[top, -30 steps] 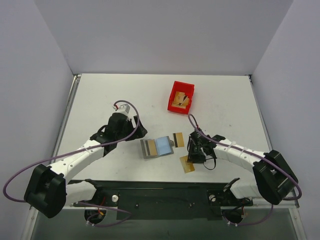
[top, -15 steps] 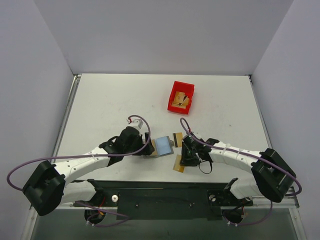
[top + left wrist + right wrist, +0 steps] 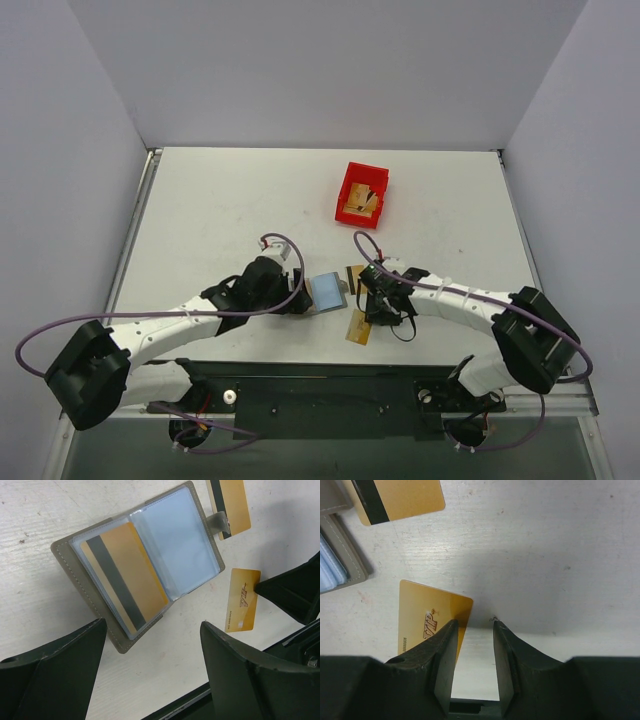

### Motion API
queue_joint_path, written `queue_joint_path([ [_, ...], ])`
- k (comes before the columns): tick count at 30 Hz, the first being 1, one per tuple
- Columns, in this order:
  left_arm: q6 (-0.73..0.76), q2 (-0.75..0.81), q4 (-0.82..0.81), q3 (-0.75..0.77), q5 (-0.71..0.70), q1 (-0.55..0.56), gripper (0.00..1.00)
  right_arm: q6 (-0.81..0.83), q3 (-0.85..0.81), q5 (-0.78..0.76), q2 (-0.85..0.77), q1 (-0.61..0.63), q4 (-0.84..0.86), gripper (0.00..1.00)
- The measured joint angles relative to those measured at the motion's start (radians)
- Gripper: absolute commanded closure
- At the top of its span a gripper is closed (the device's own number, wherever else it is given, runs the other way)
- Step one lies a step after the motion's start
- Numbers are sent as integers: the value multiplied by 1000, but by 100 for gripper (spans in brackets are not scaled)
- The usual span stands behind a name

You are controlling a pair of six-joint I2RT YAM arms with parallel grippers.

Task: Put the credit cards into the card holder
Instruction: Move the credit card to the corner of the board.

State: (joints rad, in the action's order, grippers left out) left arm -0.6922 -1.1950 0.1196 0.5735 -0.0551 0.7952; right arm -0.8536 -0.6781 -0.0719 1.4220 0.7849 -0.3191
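Observation:
The grey card holder (image 3: 75,587) lies open on the table, its bluish right pocket (image 3: 326,291) showing in the top view. One gold credit card with a dark stripe (image 3: 125,587) sits in its left pocket. A second striped credit card (image 3: 229,504) (image 3: 352,277) lies flat beside the closing tab (image 3: 218,522). A third gold credit card (image 3: 427,615) (image 3: 358,328) lies flat nearer the arms. My left gripper (image 3: 154,626) (image 3: 299,299) hovers wide open over the holder's left half. My right gripper (image 3: 475,625) (image 3: 372,312) points down at the third card's edge, jaws slightly apart with only table between, its left finger (image 3: 445,650) overlapping the card.
A red bin (image 3: 362,194) with something tan inside stands farther back at centre right. The black base rail (image 3: 330,385) runs along the near table edge, close to the third card. White walls enclose the table on three sides.
My left arm has swung right and now covers the holder's left half. My right gripper has turned slightly, and the unstriped gold card has swung left with it.

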Motion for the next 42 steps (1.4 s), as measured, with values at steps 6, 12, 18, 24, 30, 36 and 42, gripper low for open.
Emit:
queue_joint_path([
  [6, -3, -16, -27, -13, 0, 48, 19, 25, -10, 24, 19, 0, 33, 70],
  [12, -14, -71, -89, -35, 0, 123, 34, 46, -10, 115, 37, 0, 130, 71],
  [18, -33, -124, -139, -49, 2, 159, 45, 54, -9, 217, 66, 1, 223, 71],
  [24, -38, -140, -152, -49, 4, 190, 48, 58, -7, 266, 78, 14, 253, 71],
  [30, -70, -137, -132, -50, -36, 200, 52, 58, 0, 292, 79, 46, 264, 72],
  [36, -101, -136, -120, -52, -47, 190, 55, 58, 0, 310, 87, 55, 277, 72],
  [42, -92, -135, -201, -63, 45, 193, 60, 58, 0, 316, 88, 55, 281, 72],
])
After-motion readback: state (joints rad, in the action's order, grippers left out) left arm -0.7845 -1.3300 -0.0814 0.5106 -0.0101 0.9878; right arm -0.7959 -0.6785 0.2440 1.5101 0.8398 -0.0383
